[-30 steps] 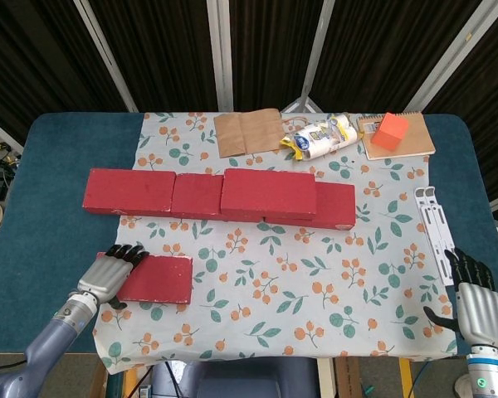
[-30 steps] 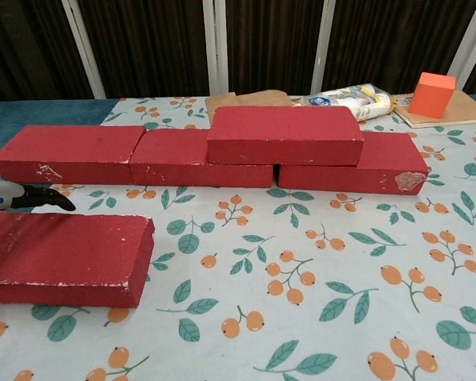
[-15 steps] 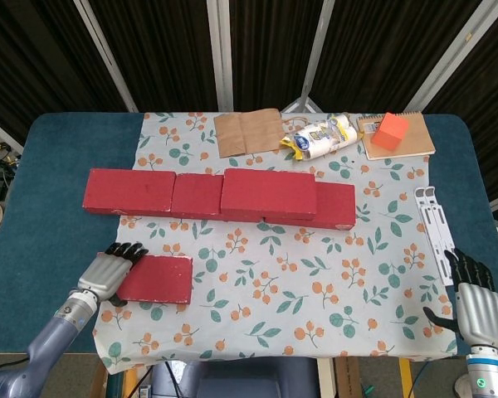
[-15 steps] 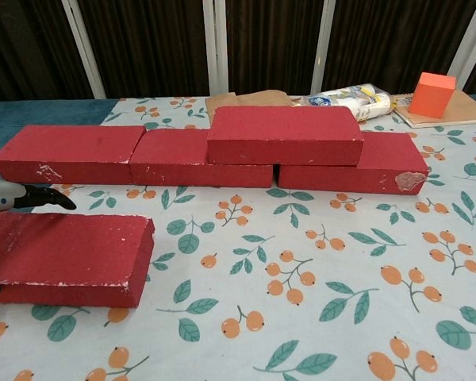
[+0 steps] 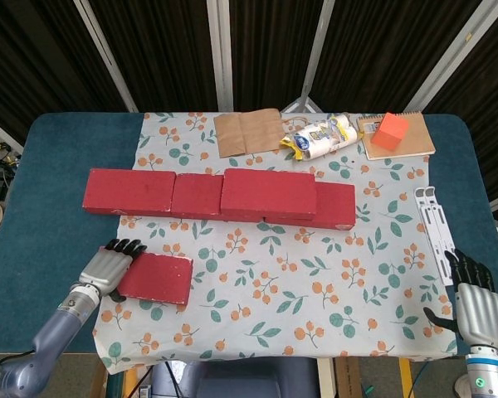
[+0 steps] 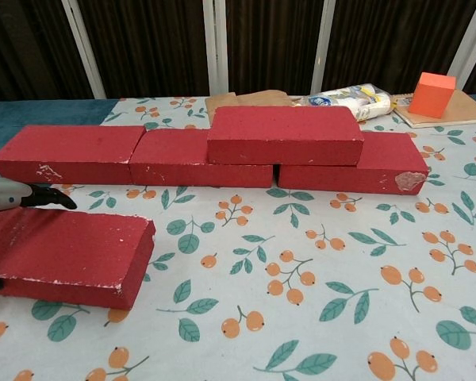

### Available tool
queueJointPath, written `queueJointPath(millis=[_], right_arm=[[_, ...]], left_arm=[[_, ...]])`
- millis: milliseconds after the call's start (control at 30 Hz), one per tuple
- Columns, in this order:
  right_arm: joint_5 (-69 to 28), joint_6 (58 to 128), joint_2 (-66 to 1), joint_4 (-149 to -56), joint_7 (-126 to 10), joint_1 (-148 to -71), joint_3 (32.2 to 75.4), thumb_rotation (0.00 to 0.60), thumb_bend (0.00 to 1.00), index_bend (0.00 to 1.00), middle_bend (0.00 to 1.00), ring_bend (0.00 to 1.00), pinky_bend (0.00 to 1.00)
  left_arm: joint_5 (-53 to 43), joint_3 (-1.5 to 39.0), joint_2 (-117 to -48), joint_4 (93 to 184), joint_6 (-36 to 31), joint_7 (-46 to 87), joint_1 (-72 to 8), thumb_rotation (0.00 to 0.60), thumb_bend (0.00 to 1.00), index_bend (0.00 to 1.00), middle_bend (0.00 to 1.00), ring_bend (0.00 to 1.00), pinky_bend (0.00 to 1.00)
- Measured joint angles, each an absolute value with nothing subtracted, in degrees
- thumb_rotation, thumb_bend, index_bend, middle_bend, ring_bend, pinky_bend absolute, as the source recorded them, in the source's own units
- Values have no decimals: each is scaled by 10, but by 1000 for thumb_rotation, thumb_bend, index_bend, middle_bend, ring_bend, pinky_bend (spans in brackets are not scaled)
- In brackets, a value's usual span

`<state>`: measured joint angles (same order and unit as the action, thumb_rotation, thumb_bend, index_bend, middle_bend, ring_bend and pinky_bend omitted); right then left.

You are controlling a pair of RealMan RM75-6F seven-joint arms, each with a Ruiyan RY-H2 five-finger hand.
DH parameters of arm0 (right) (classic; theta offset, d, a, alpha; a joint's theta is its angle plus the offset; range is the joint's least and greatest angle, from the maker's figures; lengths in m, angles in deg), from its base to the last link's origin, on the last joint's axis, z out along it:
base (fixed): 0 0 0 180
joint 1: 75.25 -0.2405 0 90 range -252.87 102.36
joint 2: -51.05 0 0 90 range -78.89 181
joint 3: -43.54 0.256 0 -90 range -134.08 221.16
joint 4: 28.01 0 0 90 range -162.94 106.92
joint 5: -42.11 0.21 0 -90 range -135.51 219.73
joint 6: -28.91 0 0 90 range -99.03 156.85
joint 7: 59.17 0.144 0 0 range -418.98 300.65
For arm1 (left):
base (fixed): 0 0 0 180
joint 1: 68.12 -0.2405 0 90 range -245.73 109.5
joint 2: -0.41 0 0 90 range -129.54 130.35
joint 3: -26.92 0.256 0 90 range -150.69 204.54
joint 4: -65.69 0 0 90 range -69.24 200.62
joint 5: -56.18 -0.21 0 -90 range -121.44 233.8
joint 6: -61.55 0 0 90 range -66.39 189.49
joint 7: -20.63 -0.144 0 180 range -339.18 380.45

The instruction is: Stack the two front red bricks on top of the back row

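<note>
silver-backed left robot hand (image 5: 108, 269), right robot hand (image 5: 475, 300); black fingers; grey-blue forearms.

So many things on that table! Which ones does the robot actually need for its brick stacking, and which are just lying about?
Needed:
front brick, by the left hand
back row of bricks
brick already stacked on the row

Lying about:
brown paper bag
plastic packet
orange cube on a notebook
white bracket
</note>
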<state>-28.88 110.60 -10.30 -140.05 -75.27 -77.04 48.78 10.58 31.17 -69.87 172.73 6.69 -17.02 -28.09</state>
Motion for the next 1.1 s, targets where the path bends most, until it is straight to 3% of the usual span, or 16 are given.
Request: queueJointPath(millis=[267, 633, 900, 1100], right_arm=[[-289, 1100, -101, -1402, -756, -774, 482, 600, 214, 0, 0, 13, 0], [-293, 1106, -102, -1402, -752, -775, 480, 600, 214, 0, 0, 16, 0], [-287, 1107, -105, -1401, -756, -776, 480, 600, 213, 0, 0, 16, 0], [-272, 1107, -111, -1399, -769, -780, 483, 600, 214, 0, 0, 17, 0]], left_arm=[[101, 312, -708, 1717, 76, -161, -273, 600, 0, 36, 108, 57, 121], [85, 311, -709, 1706, 82, -143, -268, 600, 130, 275, 334, 287, 328], [62, 289, -701, 1699, 82, -116, -261, 600, 158, 309, 363, 307, 347], [88, 242, -667, 1687, 139, -89, -217, 600, 159, 316, 374, 307, 345]])
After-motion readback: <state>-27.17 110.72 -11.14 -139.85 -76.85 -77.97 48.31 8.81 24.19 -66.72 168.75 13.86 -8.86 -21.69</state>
